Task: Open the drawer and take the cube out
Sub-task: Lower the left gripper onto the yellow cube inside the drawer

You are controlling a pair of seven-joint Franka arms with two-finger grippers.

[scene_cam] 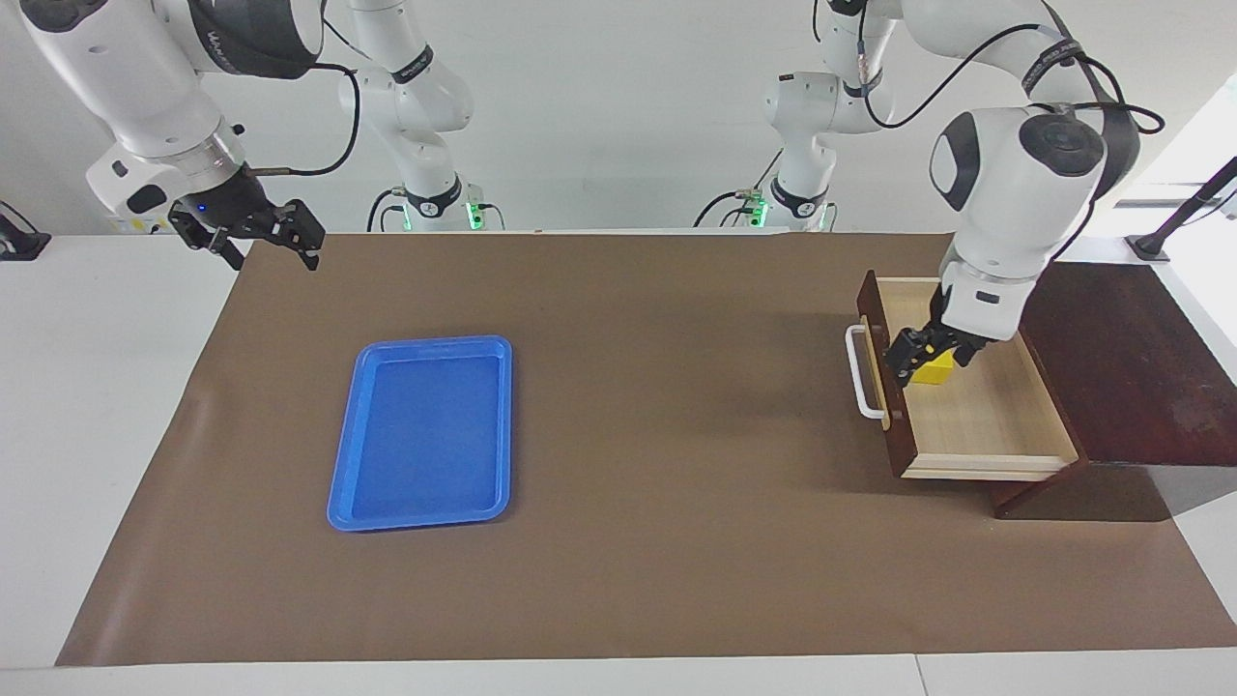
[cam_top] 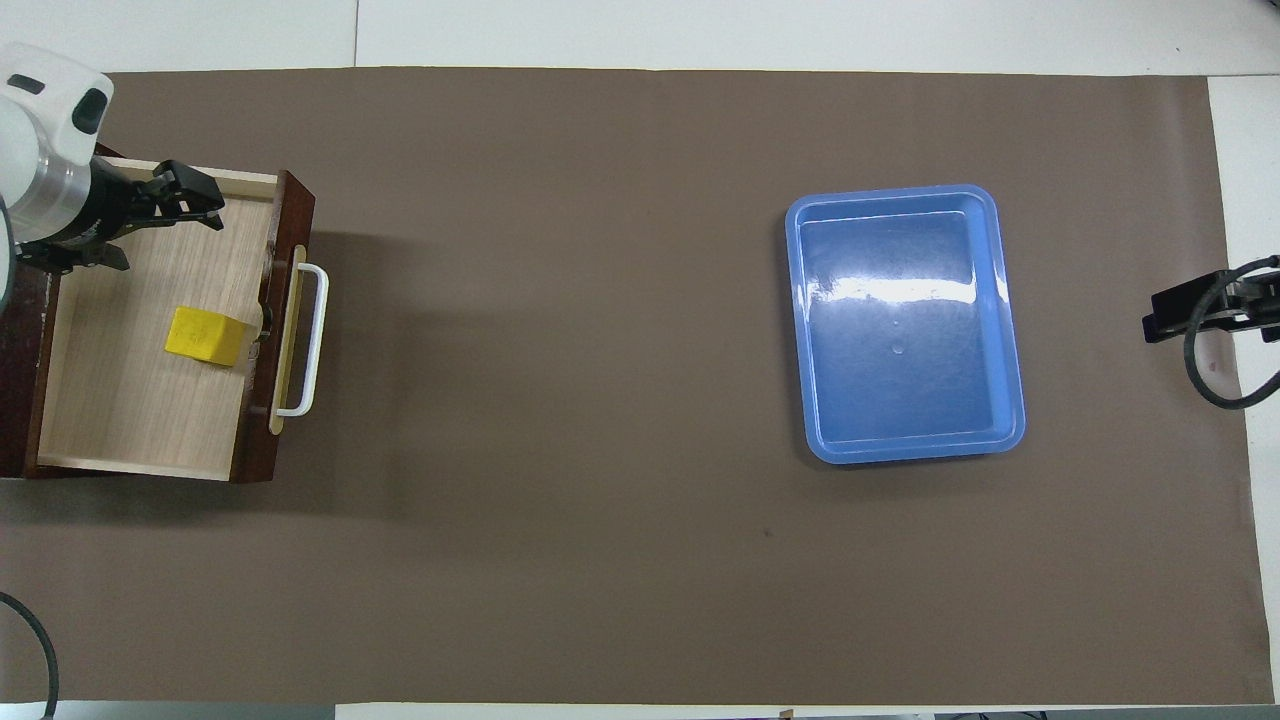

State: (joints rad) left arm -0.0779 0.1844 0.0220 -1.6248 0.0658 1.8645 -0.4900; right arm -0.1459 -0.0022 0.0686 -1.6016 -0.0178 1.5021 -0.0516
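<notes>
The drawer (scene_cam: 976, 420) stands pulled out of its dark wooden box (scene_cam: 1131, 367) at the left arm's end of the table. Its reddish-brown front carries a white bar handle (scene_cam: 863, 372). The yellow cube (scene_cam: 935, 372) lies on the pale drawer floor close to the front. In the overhead view the cube (cam_top: 205, 335) lies free, apart from my left gripper (cam_top: 212, 205). My left gripper (scene_cam: 934, 363) is open and hangs over the drawer (cam_top: 130, 400), high up and not right above the cube. My right gripper (scene_cam: 273, 253) is open, empty, and waits raised over the right arm's end of the table.
A blue plastic tray (scene_cam: 435, 342) lies empty on the brown mat toward the right arm's end; it also shows in the overhead view (cam_top: 890, 192). The handle (cam_top: 312, 340) sticks out toward the middle of the mat.
</notes>
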